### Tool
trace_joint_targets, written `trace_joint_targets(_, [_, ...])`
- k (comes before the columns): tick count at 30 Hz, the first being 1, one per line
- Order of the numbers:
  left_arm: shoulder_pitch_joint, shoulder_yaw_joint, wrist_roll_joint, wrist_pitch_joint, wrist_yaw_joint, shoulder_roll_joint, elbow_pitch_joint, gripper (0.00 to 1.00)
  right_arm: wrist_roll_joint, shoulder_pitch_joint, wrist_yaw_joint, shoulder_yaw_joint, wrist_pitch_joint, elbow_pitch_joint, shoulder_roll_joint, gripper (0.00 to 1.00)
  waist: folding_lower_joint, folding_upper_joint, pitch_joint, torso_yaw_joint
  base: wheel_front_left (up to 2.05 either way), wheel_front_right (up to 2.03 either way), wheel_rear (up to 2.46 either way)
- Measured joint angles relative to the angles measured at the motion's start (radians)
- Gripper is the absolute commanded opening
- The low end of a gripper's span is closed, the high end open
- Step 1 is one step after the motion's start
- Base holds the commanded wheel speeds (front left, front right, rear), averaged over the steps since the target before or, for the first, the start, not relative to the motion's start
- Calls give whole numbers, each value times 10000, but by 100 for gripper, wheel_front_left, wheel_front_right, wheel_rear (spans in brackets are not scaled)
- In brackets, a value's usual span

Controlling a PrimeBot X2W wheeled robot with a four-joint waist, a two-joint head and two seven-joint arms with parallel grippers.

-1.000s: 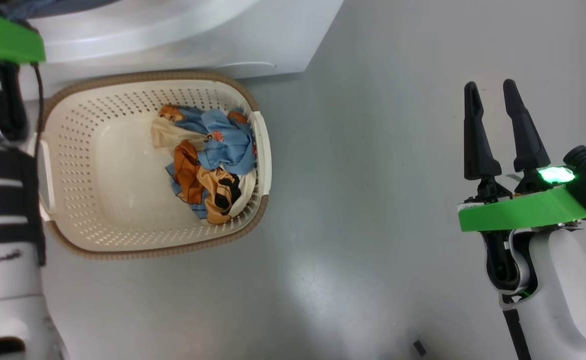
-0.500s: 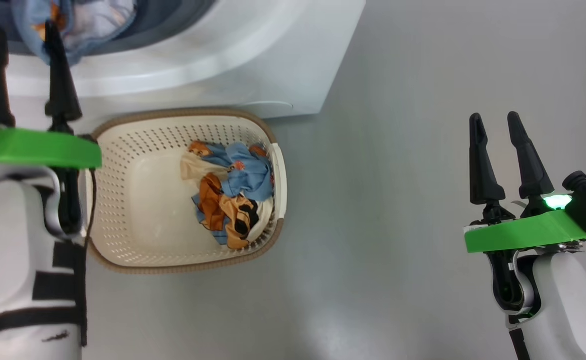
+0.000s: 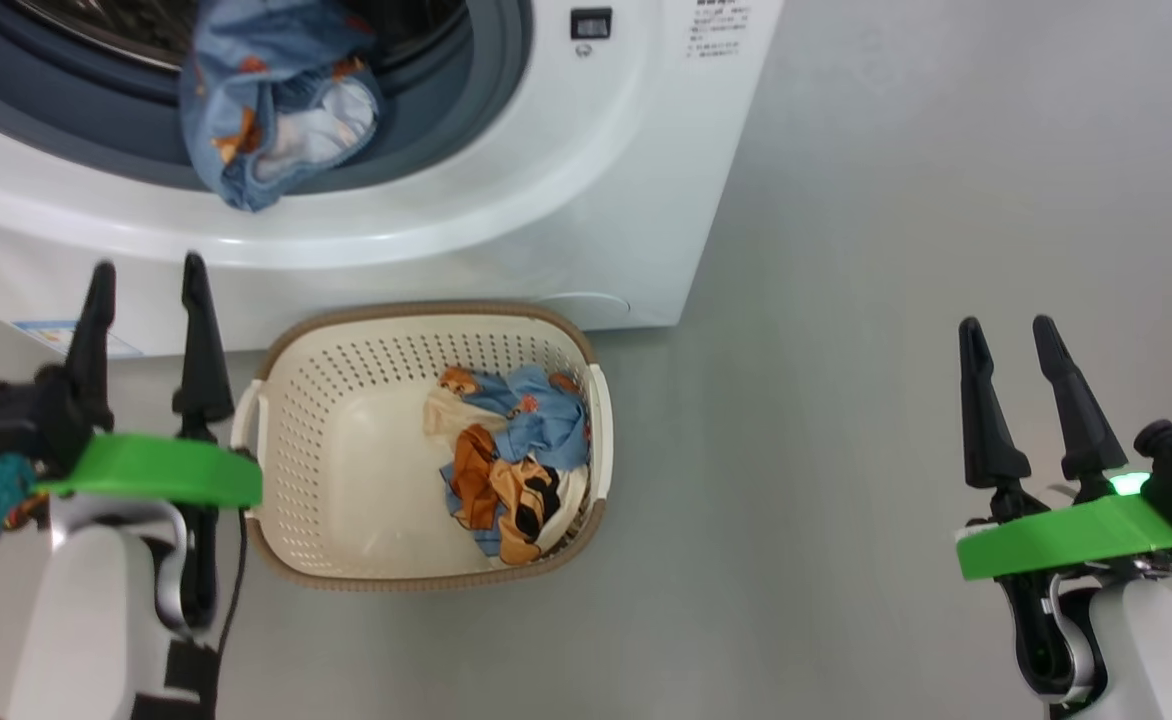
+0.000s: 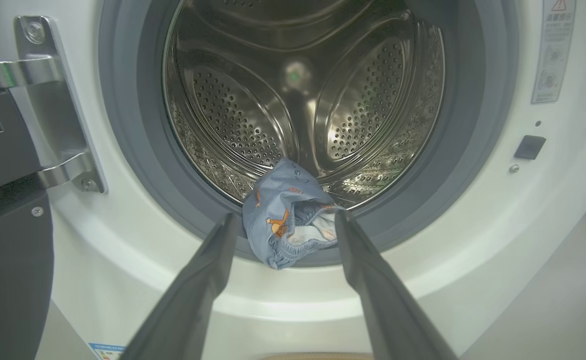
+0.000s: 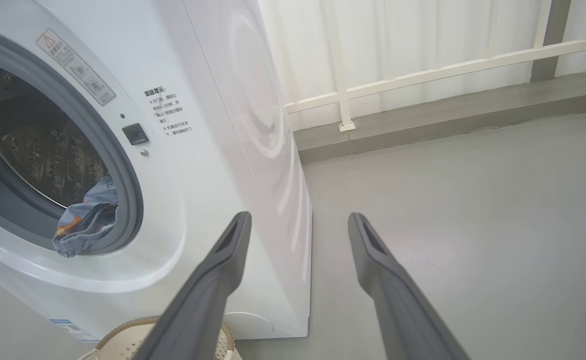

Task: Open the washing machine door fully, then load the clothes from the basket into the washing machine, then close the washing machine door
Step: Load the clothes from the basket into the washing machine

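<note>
Both grippers are empty w/ fingers spread. L gripper (image 3: 148,264) hovers just beside the left handle of the basket (image 3: 346,470), pointed at the washer (image 3: 586,200). R gripper (image 3: 1004,322) hangs well off to the right over bare floor (image 3: 826,400). Door (image 4: 8,260) is swung open on its hinge (image 4: 48,115) at the washer's left. One blue garment (image 3: 266,110) is only half in: it's draped over the grey seal (image 4: 133,150) at the bottom of the opening, w/ a fold hanging outside the drum (image 4: 253,100). The other clothes (image 3: 511,460) lie bunched at the basket's right end, and the basket sits on the floor just in front of the washer. Loading looks only just begun. Main risk imo is that garment. If nothing pushes it deeper it may slide out & drop to the floor or basket. It could also get pinched btwn door & seal at closing, so the door won't latch. 2nd: the pile is tangled, so a pinch may lift just one piece or drag several, w/ something falling short of the opening. 3rd: L gripper is close to the basket rim, so a reach across to the pile could bump & shove the basket away. Also, the open door is on L gripper's side, so a wide swing could clip it.
</note>
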Motion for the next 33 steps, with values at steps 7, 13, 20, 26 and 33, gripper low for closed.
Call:
trace_joint_targets(7, [1221,-50,90,2,0,0,-328,100,-13,570,0,-136,2,59,-136,100,-1,0,-766,237,0,0,0])
trace_joint_targets(13, [2171,-125,86,10,0,6,-731,100,-13,1058,0,-165,2,81,-226,100,0,0,-1351,407,0,0,0])
trace_joint_targets(20, [3236,-119,63,10,0,25,-1281,100,-13,1510,0,-232,2,33,-234,100,0,0,-1873,568,0,0,0])
trace_joint_targets(26, [3816,-115,-35,12,0,19,-1639,100,-13,1712,0,-397,2,8,-238,100,0,0,-2087,698,0,0,0])
trace_joint_targets(33, [4323,-92,-35,12,0,17,-1962,100,-13,1802,0,-514,2,-13,-253,100,0,0,-2271,717,0,0,0])
